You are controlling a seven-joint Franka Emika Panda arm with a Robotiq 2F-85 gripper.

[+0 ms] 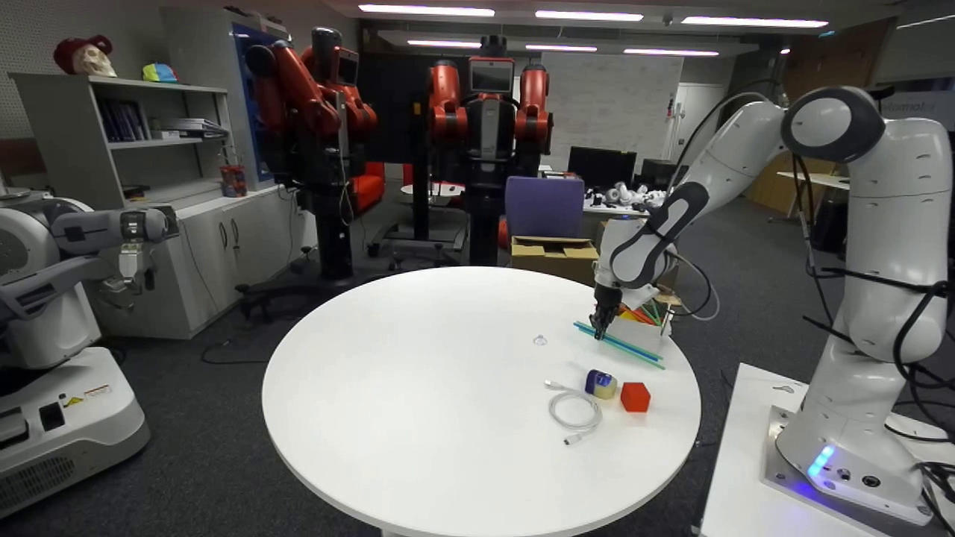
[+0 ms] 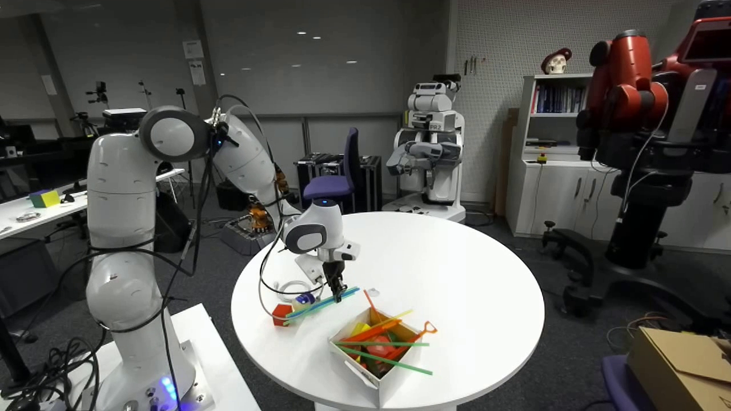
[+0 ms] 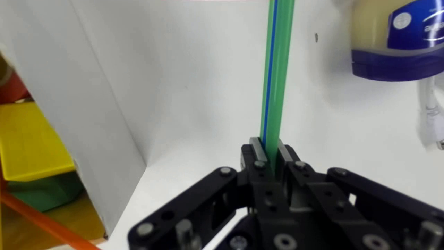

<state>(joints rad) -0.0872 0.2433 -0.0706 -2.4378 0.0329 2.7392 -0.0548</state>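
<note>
Black gripper [image 3: 271, 149] is hogging the bottom of the wrist view, and it's pinching a bundle of straws [image 3: 277, 80] tight in its jaws. Everything's going on at a round white table [image 1: 418, 373] that's spreading across the middle of an exterior view, with dark grey carpet [image 1: 224, 418] running around it, red-and-black robots [image 1: 489, 119] standing in the upper part of the frame and strip lights [image 1: 588, 16] glowing at the very top. Straws are looking skinny, smooth and kinda shiny, with green showing on both sides and a thin blue line running between. They're showing up right of centre in that frame, a bit higher than a blue-labelled jar [image 1: 599, 383] and a red block [image 1: 635, 397], and I'm not managing to tell whether they're touching the table or floating slightly over it. As for direction, their long axis is slanting from upper left to lower right there. Where a white box [image 2: 394, 383] is sitting in the lower middle of an exterior view, they're tilting from lower left to upper right instead. Up close on the wrist cam, they're running almost straight up from the jaws to the top edge, leaning a touch to the right.
</note>
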